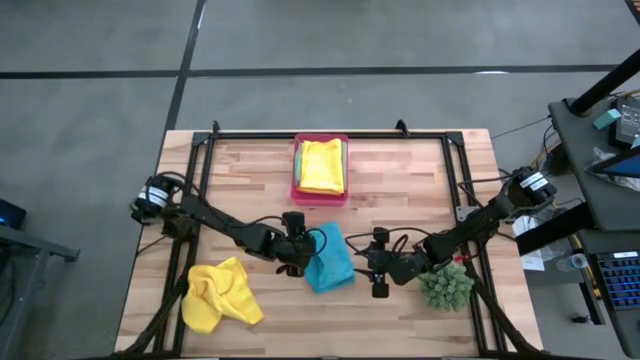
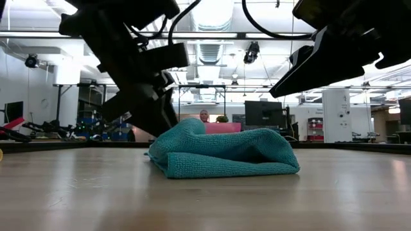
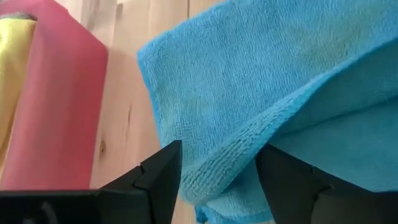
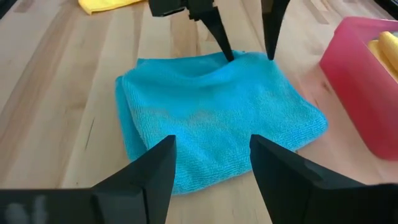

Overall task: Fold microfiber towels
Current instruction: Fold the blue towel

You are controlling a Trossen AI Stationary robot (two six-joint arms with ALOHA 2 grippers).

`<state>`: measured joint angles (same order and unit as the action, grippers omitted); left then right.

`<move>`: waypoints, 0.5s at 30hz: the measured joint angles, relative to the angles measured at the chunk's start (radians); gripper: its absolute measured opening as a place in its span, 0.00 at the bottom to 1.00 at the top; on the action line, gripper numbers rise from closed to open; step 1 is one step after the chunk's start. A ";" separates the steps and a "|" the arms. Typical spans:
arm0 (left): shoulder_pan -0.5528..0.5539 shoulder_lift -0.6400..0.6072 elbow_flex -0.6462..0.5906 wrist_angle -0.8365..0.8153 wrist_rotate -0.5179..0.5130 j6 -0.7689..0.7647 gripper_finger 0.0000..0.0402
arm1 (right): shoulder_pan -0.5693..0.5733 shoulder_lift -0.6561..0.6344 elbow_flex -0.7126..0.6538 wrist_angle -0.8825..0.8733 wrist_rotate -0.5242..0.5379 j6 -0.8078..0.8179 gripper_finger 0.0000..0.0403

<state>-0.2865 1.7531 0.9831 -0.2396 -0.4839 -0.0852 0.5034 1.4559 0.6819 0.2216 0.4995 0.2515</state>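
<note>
A turquoise towel (image 1: 330, 260) lies folded over in layers at the table's middle, near the front. My left gripper (image 3: 217, 180) is open at the towel's left edge and slants down from the left. Its fingers stand on either side of a raised hemmed edge (image 3: 249, 134). My right gripper (image 4: 211, 168) is open and hangs above the table just right of the towel, with nothing between its fingers. A crumpled yellow towel (image 1: 220, 295) lies at the front left. Another yellow towel (image 1: 322, 165) lies folded in the pink tray (image 1: 320, 194). My left gripper's open fingers (image 4: 224, 43) come down on the turquoise towel's left edge (image 4: 239, 61), slanting from the table's left. The raised hem runs between them. Whether the fingers touch the cloth, I cannot tell. The towel lies on the table.
The pink tray stands at the back middle, with a light green cloth edge (image 1: 300, 160) showing under the yellow towel. A spiky green plant (image 1: 445, 287) stands at the front right, close to my right arm. Bare wood lies between the tray and the turquoise towel.
</note>
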 joint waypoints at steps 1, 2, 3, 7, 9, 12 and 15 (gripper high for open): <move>0.002 0.000 -0.004 0.000 0.000 0.007 0.45 | 0.000 0.000 0.000 0.000 0.000 0.001 0.48; 0.004 0.000 -0.007 0.001 0.000 0.013 0.43 | 0.000 0.000 0.000 0.000 0.001 0.001 0.48; 0.007 0.000 -0.011 0.001 0.000 0.013 0.41 | 0.000 0.000 0.000 0.000 0.001 0.001 0.48; 0.012 0.000 -0.027 0.013 -0.002 0.013 0.31 | 0.000 0.000 0.000 0.000 0.001 0.011 0.48; 0.012 0.000 -0.027 0.020 -0.002 0.014 0.25 | 0.000 0.000 0.000 0.000 0.001 0.017 0.48; 0.012 -0.001 -0.027 0.016 -0.002 0.035 0.14 | 0.000 0.000 0.000 0.000 0.001 0.018 0.48; 0.012 -0.007 -0.028 0.012 -0.003 0.066 0.03 | 0.000 0.000 0.000 0.000 0.001 0.018 0.48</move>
<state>-0.2749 1.7461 0.9554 -0.2276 -0.4866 -0.0189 0.5034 1.4559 0.6819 0.2215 0.5007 0.2695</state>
